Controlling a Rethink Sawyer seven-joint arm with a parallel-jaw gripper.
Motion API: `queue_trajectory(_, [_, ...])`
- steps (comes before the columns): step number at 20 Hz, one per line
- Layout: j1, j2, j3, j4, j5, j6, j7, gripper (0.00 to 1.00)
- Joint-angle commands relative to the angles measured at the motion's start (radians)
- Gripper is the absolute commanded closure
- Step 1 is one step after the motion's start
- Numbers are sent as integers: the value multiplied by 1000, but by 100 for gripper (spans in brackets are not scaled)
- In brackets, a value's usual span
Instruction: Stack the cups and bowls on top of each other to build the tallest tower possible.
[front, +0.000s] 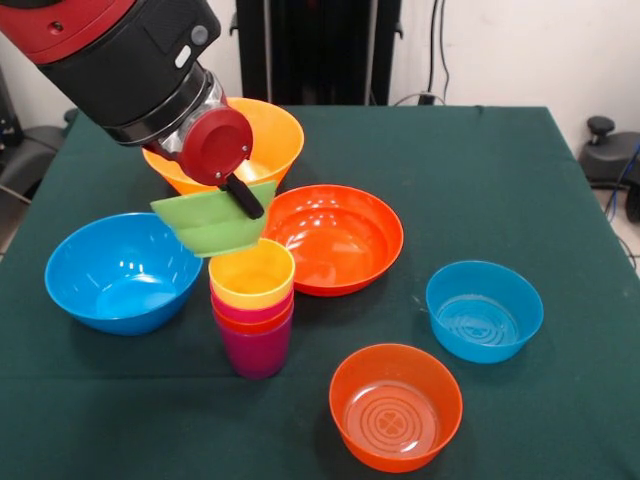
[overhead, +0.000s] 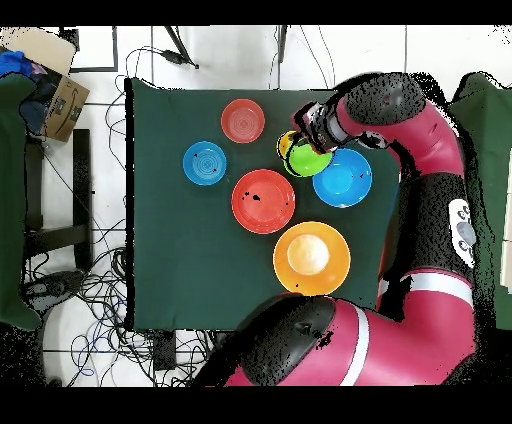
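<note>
My gripper (front: 238, 203) is shut on the rim of the small green bowl (front: 212, 225) and holds it tilted just above and left of the tower (front: 253, 318). The tower is nested cups on a purple base, with the yellow cup (front: 252, 273) on top. In the overhead view the green bowl (overhead: 311, 161) partly covers the tower (overhead: 285, 147), with the gripper (overhead: 312, 142) over it. Around them stand the large blue bowl (front: 120, 272), large orange-yellow bowl (front: 268, 135), wide red-orange bowl (front: 338, 240), small blue bowl (front: 484, 310) and small translucent orange bowl (front: 395, 405).
The bowls stand on a dark green tablecloth (front: 480, 180), which is bare at its far right. In the overhead view a cardboard box (overhead: 58, 95) and cables lie on the floor beside the table.
</note>
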Motion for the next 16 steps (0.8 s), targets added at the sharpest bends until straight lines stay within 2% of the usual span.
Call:
queue_trajectory(1, [41,-21,22,1,25,62,228,100])
queue_trajectory(7, [46,-24,16,-56,38,115,249,100])
queue_trajectory(11, [43,-57,-5,-42,32,169,249,100])
queue_trajectory(16, [44,-96,-21,10,32,188,247,100])
